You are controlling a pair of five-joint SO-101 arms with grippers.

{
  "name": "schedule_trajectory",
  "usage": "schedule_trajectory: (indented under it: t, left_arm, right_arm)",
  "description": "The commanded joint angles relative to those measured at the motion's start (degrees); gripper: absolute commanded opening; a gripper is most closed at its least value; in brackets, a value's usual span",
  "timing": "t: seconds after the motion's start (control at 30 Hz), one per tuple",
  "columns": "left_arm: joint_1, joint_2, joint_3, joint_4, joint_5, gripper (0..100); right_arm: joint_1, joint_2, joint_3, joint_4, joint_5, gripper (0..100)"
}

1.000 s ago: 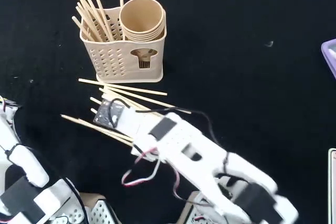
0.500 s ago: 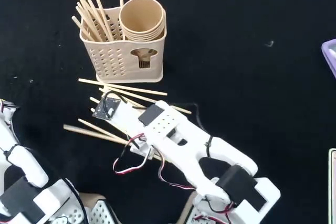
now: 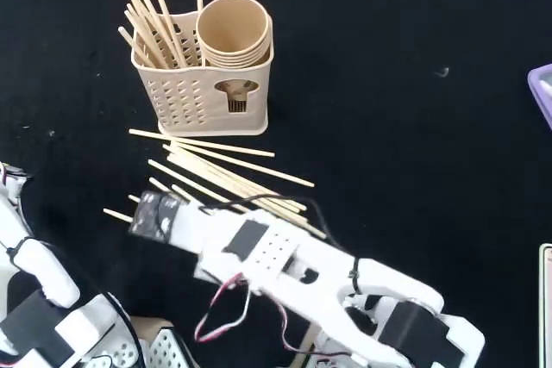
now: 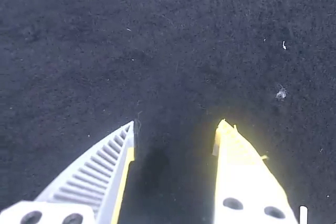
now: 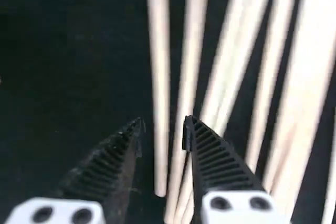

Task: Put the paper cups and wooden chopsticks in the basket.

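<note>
Cups: a nested stack [image 3: 233, 28] is seated upright in the right compartment of the basket [image 3: 198, 101].
Basket: it is stood on the black tabletop [image 3: 414, 144], toward the far left.
Bundle: chopsticks [image 3: 155, 23] are leaned in the left compartment, tips fanned upward.
Loose chopsticks: a spread pile [image 3: 233, 174] is laid flat just in front of the basket.
Right pincer: it [image 5: 163, 127] is held low over the pile's near left end. The jaws are parted narrowly, and sticks are seen between them, not clamped.
Left pincer: it [image 4: 176, 127] is held wide open over bare tabletop, with nothing in it.
Left arm: it [image 3: 43, 299] is seen at the near left corner.
</note>
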Motion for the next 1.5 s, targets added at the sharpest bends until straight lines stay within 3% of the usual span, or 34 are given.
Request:
schedule_trajectory:
  t: [0.0, 0.13, 0.6, 0.73, 0.83, 1.13, 1.47]
  left_arm:
    - [-0.48, -2.02, -2.42, -0.26, -0.18, 24]
    - [-0.48, -2.02, -2.42, -0.26, -0.18, 24]
    - [-0.48, -2.02, -2.42, -0.26, -0.18, 24]
    - [-0.48, -2.02, -2.42, -0.26, -0.18, 24]
    - [-0.48, -2.02, -2.42, -0.26, -0.18, 24]
    - [-0.57, -2.02, -2.42, -0.26, -0.18, 24]
    - [-0.22, -2.02, -2.42, -0.26, -0.18, 24]
  right_arm:
    - [0.53, 0.4, -1.54, -2.02, -0.62, 12.3]
    - [3.52, 5.76, -5.05, -2.2, -0.18, 12.3]
    - [0.62, 18.86, -12.7, -1.76, -0.09, 11.8]
    - [0.7, 19.21, -13.05, -1.76, -0.09, 0.5]
    - [0.7, 18.42, -12.79, -1.67, -0.09, 0.9]
    - [2.81, 3.82, -8.13, 2.46, -0.09, 1.0]
    - [11.25, -26.68, 0.57, 2.73, -0.53, 1.0]
